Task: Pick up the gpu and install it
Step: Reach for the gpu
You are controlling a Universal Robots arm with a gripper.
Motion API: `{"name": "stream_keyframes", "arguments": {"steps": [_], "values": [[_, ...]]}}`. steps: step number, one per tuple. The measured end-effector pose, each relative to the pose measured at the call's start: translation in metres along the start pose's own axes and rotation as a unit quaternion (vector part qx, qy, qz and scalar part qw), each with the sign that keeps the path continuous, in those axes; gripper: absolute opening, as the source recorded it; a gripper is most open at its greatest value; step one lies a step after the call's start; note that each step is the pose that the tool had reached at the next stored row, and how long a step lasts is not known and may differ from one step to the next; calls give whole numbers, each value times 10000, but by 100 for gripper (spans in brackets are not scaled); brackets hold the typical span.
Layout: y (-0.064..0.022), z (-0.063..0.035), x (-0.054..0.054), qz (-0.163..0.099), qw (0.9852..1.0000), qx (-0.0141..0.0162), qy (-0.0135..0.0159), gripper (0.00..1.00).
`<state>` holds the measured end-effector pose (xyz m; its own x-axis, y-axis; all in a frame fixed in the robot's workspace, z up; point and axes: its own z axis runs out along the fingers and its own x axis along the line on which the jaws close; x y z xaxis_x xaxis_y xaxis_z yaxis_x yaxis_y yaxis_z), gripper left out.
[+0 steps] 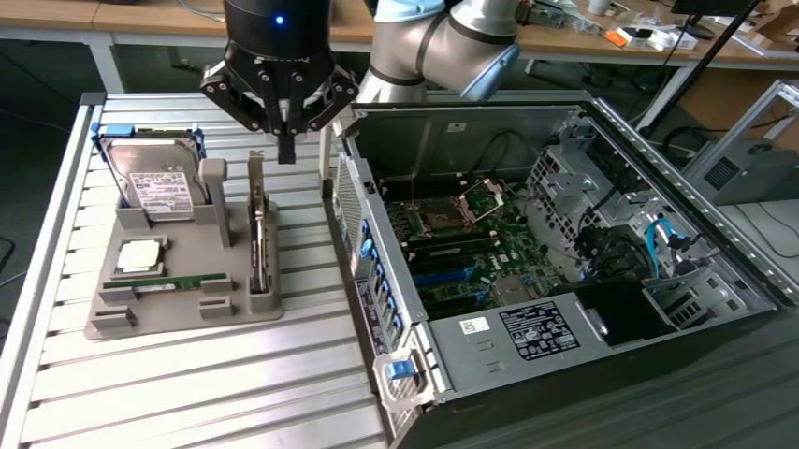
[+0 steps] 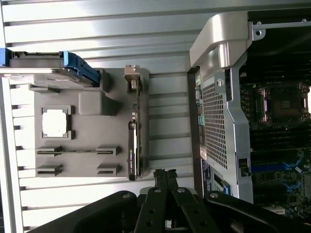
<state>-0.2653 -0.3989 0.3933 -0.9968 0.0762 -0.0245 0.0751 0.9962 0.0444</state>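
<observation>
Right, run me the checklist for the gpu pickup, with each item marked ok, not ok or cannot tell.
1. The gpu stands on edge in its slot of the gray fixture: ok.
2. The gripper carries nothing: ok.
3. Fingers open for a grasp: not ok, they are shut.
4. The gripper is lined up over the gpu: not ok, it hangs above and apart from the card, offset toward the case.
5. The computer case is open with the motherboard exposed: ok.
6. The target slot on the motherboard is free: cannot tell.
</observation>
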Motion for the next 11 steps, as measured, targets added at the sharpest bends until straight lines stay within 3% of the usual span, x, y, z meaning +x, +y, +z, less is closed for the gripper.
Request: {"name": "stream_keyframes", "arguments": {"steps": [11], "values": [[-7, -3, 87, 0, 10000, 0, 0, 11]]}}
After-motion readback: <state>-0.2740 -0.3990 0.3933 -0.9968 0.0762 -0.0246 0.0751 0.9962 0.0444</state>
